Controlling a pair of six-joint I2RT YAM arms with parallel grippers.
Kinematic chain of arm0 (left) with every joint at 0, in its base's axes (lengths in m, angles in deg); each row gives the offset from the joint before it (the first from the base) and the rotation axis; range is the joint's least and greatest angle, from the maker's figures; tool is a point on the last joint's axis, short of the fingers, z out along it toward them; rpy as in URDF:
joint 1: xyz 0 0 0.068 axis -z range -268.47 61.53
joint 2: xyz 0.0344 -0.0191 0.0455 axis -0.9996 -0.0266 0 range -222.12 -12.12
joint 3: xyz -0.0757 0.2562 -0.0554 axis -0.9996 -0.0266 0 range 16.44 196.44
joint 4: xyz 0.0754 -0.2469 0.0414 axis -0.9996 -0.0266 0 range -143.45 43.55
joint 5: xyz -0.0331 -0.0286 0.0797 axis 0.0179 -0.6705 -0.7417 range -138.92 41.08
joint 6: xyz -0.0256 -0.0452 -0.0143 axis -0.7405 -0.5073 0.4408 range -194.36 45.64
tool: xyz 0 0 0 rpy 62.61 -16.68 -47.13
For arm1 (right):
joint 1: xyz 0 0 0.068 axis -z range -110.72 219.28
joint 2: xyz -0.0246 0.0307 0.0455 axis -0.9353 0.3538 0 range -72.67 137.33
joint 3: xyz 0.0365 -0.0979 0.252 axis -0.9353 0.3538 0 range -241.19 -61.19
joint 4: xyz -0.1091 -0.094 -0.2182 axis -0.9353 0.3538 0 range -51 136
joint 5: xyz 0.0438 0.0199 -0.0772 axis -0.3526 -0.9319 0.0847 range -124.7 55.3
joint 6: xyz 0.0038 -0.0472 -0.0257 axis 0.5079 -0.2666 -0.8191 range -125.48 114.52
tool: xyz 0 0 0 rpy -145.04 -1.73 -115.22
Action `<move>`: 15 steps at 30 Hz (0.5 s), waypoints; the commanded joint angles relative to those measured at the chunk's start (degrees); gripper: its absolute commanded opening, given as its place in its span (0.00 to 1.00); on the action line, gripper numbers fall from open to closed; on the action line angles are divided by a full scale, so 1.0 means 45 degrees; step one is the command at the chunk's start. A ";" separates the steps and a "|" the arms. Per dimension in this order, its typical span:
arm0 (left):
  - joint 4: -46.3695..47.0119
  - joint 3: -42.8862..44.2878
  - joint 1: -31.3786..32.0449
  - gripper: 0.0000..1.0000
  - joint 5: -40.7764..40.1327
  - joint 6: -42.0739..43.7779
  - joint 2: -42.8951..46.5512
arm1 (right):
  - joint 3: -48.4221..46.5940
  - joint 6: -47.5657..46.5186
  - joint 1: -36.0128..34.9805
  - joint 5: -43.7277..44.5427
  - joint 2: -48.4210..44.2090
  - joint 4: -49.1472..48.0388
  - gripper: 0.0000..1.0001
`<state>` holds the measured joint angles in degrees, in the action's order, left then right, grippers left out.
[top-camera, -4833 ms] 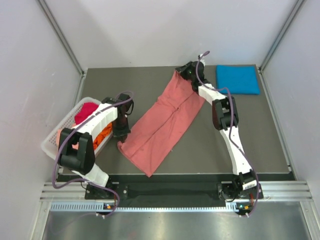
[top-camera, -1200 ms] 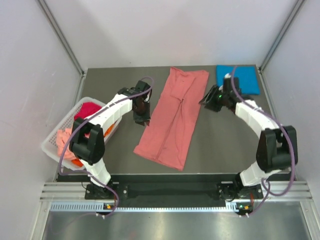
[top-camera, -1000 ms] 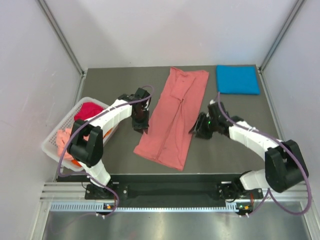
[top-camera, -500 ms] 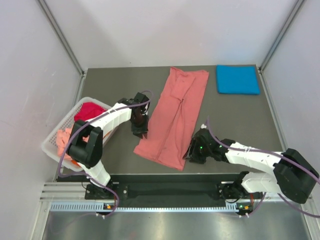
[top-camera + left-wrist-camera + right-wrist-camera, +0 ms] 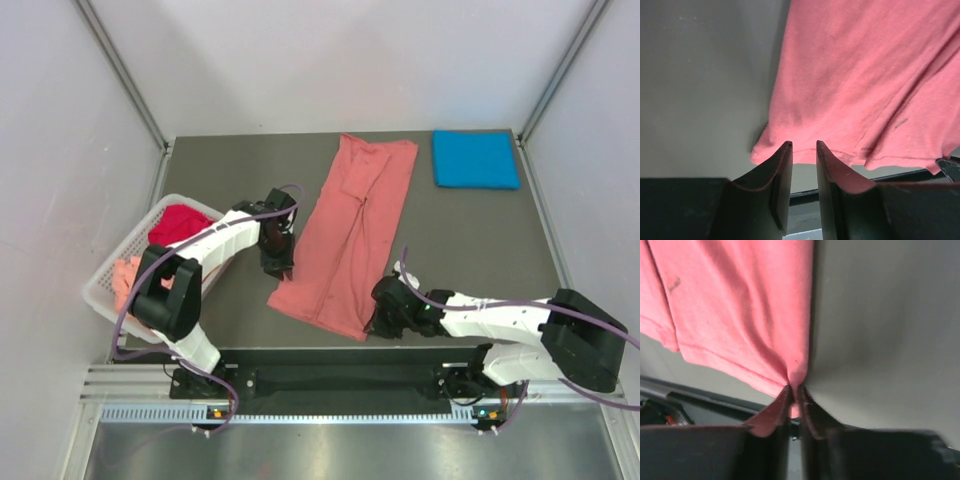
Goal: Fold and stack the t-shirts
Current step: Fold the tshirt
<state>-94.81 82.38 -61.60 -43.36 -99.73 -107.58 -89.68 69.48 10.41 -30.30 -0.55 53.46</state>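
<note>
The salmon-pink shirt (image 5: 350,235) lies spread flat to the right of the basket (image 5: 98,292). The right gripper (image 5: 794,389) pinches the near hem's end away from the basket. The left gripper (image 5: 801,146), fingers slightly apart, is at the basket-side end.

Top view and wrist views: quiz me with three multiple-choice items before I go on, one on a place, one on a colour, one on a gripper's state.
1. Where on the table does the folded blue t-shirt lie?
A far right corner; B near left corner; C dead centre.
2. What colour is the cloth in the right gripper?
A blue; B salmon-pink; C white.
3. How is the left gripper?
A jaws slightly apart, nothing between; B clamped on cloth; C out of view.

1 A: it sits by the far right edges.
2 B: the fingers pinch the near right corner of the salmon-pink t-shirt.
3 A: a gap shows between the fingers at the hem.
</note>
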 commanded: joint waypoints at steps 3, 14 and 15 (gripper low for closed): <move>0.1580 -0.0586 -0.0015 0.31 0.3793 -0.0687 0.1406 | -0.0211 -0.0229 -0.0238 0.1150 -0.0946 0.1160 0.00; 0.1215 -0.1740 0.2268 0.34 0.0816 -0.2897 0.3401 | 0.0432 -0.1052 -0.0199 0.1440 -0.2741 0.6118 0.00; 0.1447 -0.2051 0.2657 0.35 0.0718 -0.3208 0.3401 | 0.0491 -0.0839 -0.0199 0.1656 -0.3537 0.7109 0.00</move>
<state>-89.45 75.82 -52.84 -36.08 -110.15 -93.00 -88.68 65.98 10.23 -25.47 -10.32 71.62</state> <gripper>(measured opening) 0.343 0.011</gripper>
